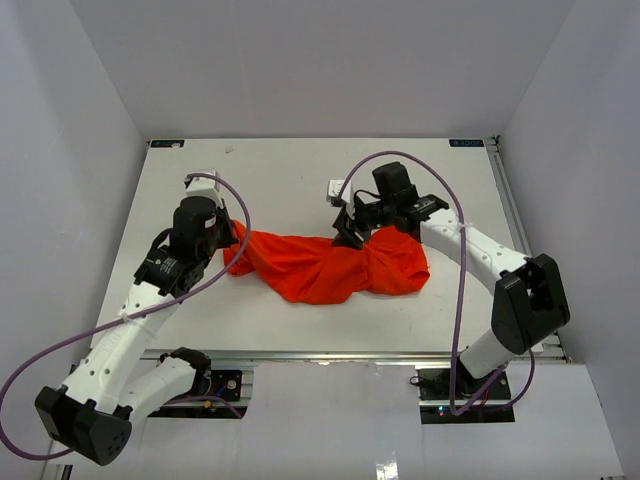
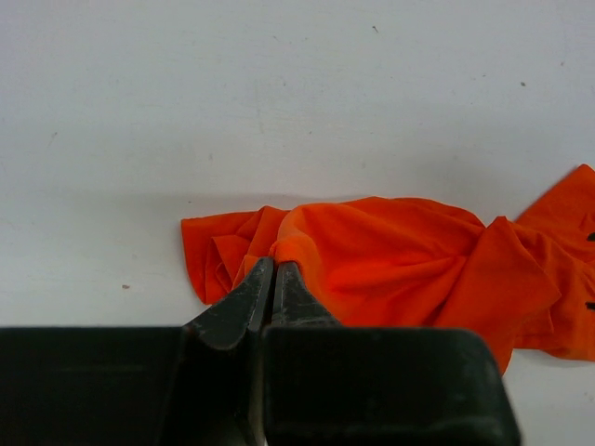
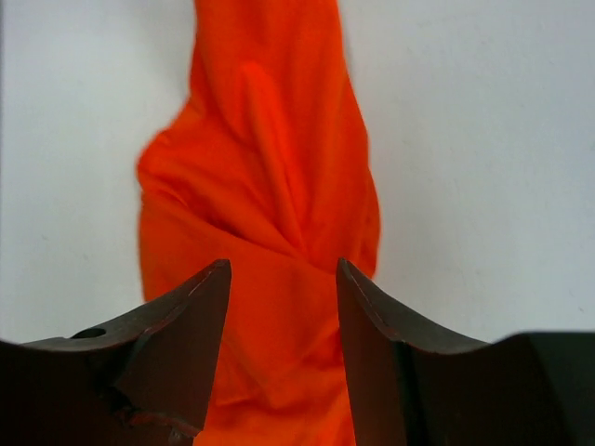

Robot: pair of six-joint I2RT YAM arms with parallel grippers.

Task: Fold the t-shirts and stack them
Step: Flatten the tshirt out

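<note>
The orange-red t-shirt (image 1: 330,268) lies bunched in a long crumpled strip across the middle of the white table. My left gripper (image 1: 232,243) is at its left end, shut on a pinched fold of the t-shirt (image 2: 372,260); the closed fingertips (image 2: 263,271) meet on the cloth. My right gripper (image 1: 357,234) hovers over the shirt's upper right part, open, with the t-shirt (image 3: 270,186) seen between and beyond its spread fingers (image 3: 200,307); nothing is held in it.
A small white camera housing sits on the right gripper. Grey walls enclose the table (image 1: 300,170) on the left, back and right. A metal rail (image 1: 507,200) runs along the right edge.
</note>
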